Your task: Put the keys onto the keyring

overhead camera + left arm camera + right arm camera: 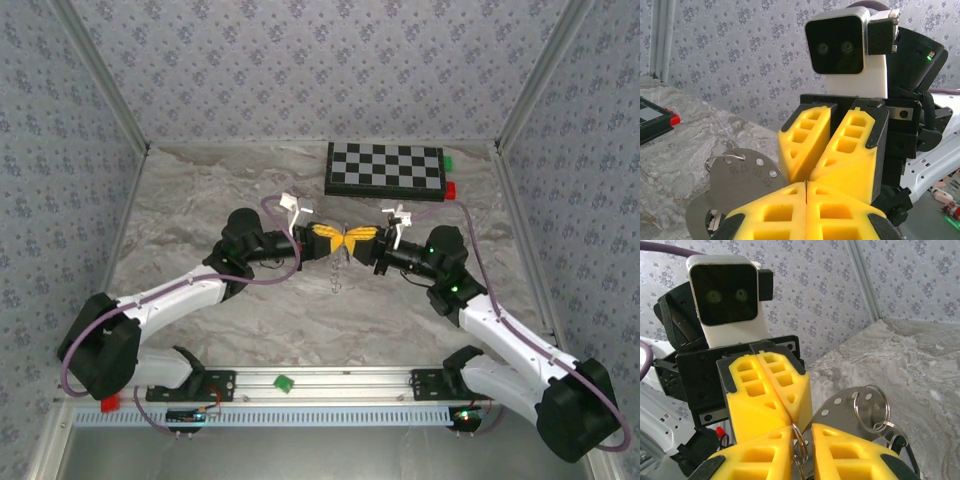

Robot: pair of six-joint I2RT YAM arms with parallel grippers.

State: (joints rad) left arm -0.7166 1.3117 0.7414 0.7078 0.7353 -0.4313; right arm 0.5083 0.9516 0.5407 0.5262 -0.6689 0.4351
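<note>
As seen from above, tip to tip over the middle of the marbled grey tabletop (pixel 200 200): the yellow-fingered left gripper (pixel 338 240) and the yellow-fingered right gripper (pixel 350 240), with a small bunch of thin silver-grey keys (pixel 337 272) dangling just beneath the meeting point. Farther back, a black-and-white chequered board (pixel 385 168), well apart from both. Through the left wrist camera, own jaws pressed flat together with no gap along the seam; no telling of anything thin nipped at the very tip. Opposite, right fingers (pixel 852 150) slightly apart, still closing. Just to the left, round silver metal discs (pixel 742 175) with punched holes, a small wire loop (pixel 722 159) through one hole. Through the right wrist camera, own jaws a sliver apart, closing on a thin wire keyring (pixel 799 447) upright between them; left fingers (pixel 767 390) above it, squeezed shut. To the right, a second silver ring (pixel 870 407) threaded through a holed disc, a dark-headed key (pixel 897 442) just below.
</note>
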